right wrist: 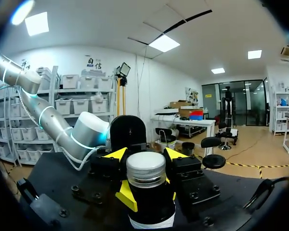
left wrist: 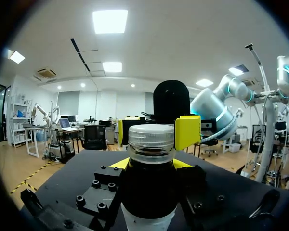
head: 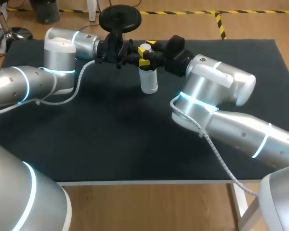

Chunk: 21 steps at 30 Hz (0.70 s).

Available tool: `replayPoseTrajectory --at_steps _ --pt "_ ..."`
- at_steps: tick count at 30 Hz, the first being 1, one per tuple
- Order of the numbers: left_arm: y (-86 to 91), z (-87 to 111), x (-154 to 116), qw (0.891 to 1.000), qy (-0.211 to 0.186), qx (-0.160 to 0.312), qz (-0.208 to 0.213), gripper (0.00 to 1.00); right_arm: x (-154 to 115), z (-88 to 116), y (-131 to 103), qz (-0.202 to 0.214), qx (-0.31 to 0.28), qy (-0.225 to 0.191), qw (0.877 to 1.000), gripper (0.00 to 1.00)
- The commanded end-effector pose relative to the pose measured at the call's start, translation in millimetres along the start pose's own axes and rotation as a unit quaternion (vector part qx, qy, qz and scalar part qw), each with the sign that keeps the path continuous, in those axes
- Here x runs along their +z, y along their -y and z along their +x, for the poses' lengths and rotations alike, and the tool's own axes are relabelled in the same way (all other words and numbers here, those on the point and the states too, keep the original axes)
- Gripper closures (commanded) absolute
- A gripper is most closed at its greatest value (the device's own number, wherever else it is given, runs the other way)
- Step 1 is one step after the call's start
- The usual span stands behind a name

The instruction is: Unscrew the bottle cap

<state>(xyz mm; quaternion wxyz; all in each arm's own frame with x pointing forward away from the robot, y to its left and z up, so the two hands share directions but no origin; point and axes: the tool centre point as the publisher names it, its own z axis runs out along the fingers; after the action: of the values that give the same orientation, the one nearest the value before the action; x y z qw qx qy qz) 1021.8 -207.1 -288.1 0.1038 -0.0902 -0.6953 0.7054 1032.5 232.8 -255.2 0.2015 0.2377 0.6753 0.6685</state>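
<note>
A dark bottle (head: 148, 79) with a white label and a clear ribbed cap (head: 144, 49) stands upright at the far middle of the table. My left gripper (head: 135, 57) comes in from the left and is shut on the bottle's dark upper body (left wrist: 149, 192), just below the cap (left wrist: 151, 139). My right gripper (head: 147, 52) comes from the right, its yellow fingers (left wrist: 188, 131) pressed to both sides of the cap. In the right wrist view the cap (right wrist: 145, 168) sits between my right gripper's (right wrist: 147, 195) tips.
The table (head: 111, 139) is covered by a dark mat with nothing else on it. Both forearms lie low over its far half, and a cable (head: 216, 159) hangs from the right arm towards the front edge.
</note>
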Motion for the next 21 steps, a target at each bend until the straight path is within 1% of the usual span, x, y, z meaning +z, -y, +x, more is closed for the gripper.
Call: replayPoseTrajectory --at_steps 1,2,3,4,8,9,12,14,16,18,19,21 --pt "3.4 -3.4 3.1 1.0 0.002 0.0 -0.002 1.0 -5.1 -9.3 -4.1 0.007 0.004 -0.069 0.998 1.0" --pt "3.4 -3.4 3.1 1.0 0.002 0.0 -0.002 1.0 -5.4 -9.9 -4.7 0.006 0.006 -0.079 0.997 1.0" --pt "3.4 -3.4 3.1 1.0 0.002 0.0 -0.002 1.0 -5.9 -10.6 -5.7 0.011 0.012 -0.101 0.995 1.0" --pt "3.4 -3.4 3.1 1.0 0.002 0.0 -0.002 1.0 -6.2 -10.6 -5.9 0.011 0.015 -0.109 0.994 1.0" --pt "3.4 -3.4 3.1 1.0 0.002 0.0 -0.002 1.0 -8.4 -11.2 -8.3 0.017 0.019 -0.166 0.986 1.0" --pt "3.4 -3.4 3.1 1.0 0.002 0.0 -0.002 1.0 -9.2 -10.5 -9.3 0.021 0.02 -0.19 0.981 1.0" --pt "3.4 -3.4 3.1 1.0 0.002 0.0 -0.002 1.0 -9.8 -9.6 -10.4 0.024 0.018 -0.232 0.972 1.0" --pt "3.4 -3.4 3.1 1.0 0.002 0.0 -0.002 1.0 -10.1 -7.9 -12.5 0.014 0.018 -0.277 0.961 1.0" --pt "3.4 -3.4 3.1 1.0 0.002 0.0 -0.002 1.0 -9.9 -6.8 -12.8 0.016 0.008 -0.316 0.949 1.0" --pt "3.4 -3.4 3.1 1.0 0.002 0.0 -0.002 1.0 -9.6 -4.8 -12.4 0.007 0.002 -0.355 0.935 1.0" --pt "3.4 -3.4 3.1 1.0 0.002 0.0 -0.002 1.0 -9.6 -3.4 -12.0 -0.002 0.006 -0.381 0.924 1.0" --pt "3.4 -3.4 3.1 1.0 0.002 0.0 -0.002 1.0 -9.5 -3.7 -11.3 -0.006 0.007 -0.399 0.917 1.0"
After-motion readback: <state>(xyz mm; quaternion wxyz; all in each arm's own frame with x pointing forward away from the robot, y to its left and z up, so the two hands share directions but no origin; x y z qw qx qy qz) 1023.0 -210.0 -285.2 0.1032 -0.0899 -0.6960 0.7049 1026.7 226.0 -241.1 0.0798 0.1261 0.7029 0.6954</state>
